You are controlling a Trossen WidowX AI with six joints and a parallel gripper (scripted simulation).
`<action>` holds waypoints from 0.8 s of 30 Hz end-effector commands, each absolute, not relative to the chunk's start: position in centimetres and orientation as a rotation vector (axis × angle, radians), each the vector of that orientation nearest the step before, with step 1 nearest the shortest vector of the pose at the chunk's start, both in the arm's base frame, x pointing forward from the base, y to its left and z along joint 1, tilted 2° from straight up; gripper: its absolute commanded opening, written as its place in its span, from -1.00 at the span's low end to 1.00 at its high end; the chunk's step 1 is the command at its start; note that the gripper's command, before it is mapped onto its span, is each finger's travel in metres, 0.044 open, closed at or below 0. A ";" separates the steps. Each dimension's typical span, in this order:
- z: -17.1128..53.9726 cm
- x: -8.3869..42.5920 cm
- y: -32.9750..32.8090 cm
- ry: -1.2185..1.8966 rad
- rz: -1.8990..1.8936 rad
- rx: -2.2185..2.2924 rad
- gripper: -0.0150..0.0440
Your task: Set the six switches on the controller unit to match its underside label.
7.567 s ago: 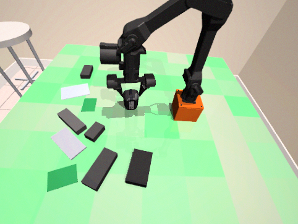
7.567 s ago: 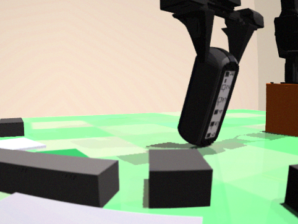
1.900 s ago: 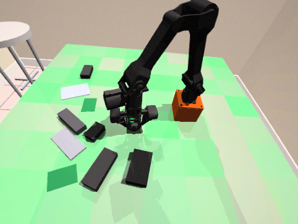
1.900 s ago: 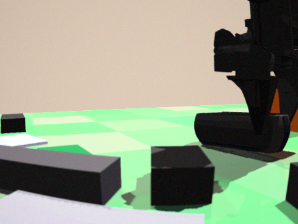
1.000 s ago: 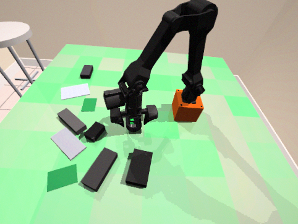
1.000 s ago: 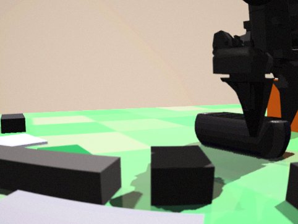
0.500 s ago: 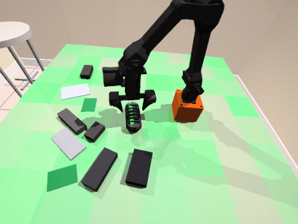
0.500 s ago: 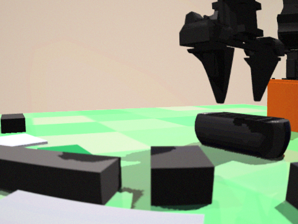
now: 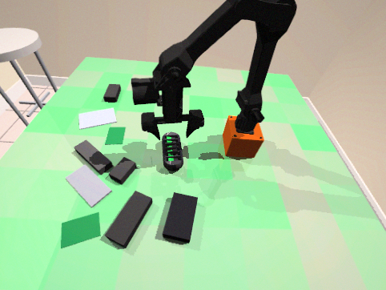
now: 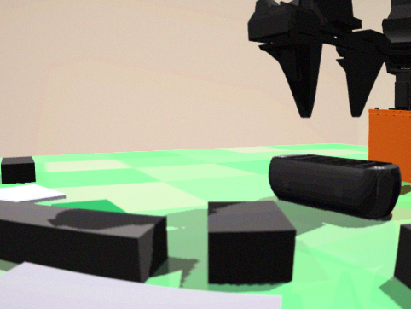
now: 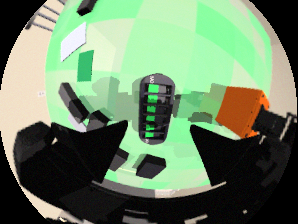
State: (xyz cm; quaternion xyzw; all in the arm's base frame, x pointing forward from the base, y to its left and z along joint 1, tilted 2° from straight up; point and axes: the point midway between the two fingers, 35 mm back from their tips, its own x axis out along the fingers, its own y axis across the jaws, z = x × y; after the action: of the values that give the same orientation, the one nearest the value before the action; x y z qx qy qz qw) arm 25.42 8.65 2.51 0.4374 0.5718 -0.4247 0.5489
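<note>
The dark grey controller unit (image 9: 172,152) (image 10: 328,181) (image 11: 156,109) sits on its base with its row of rocker switches facing up. Green shows at the left side of the switches in the wrist view, in patches of differing size; which end of each is pressed down is too small to tell. The label underneath is hidden. My gripper (image 9: 173,137) (image 10: 331,116) (image 11: 159,124) is open and empty. Its fingers point down above the unit, clear of it, with a visible gap in the exterior view.
The orange box (image 9: 243,144) (image 11: 239,111) under the arm's base stands right of the unit. A small dark block (image 9: 122,171) (image 10: 251,243) and a long one (image 9: 93,155) lie left. Two dark blocks lie in front. Pale plates (image 9: 97,118) (image 9: 88,185) lie left.
</note>
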 end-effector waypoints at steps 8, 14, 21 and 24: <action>5.2 25.8 8.7 1.342 -0.986 1.047 0.73; 5.2 25.8 8.7 1.342 -0.986 1.047 0.20; 5.2 25.8 8.7 1.342 -0.986 1.047 -0.42; 5.2 25.8 8.7 1.342 -0.986 1.047 -0.49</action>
State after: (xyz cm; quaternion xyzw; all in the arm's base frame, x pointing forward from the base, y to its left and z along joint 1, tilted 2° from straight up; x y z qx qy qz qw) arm 25.78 8.71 5.11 0.4443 0.5671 -0.4183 0.5532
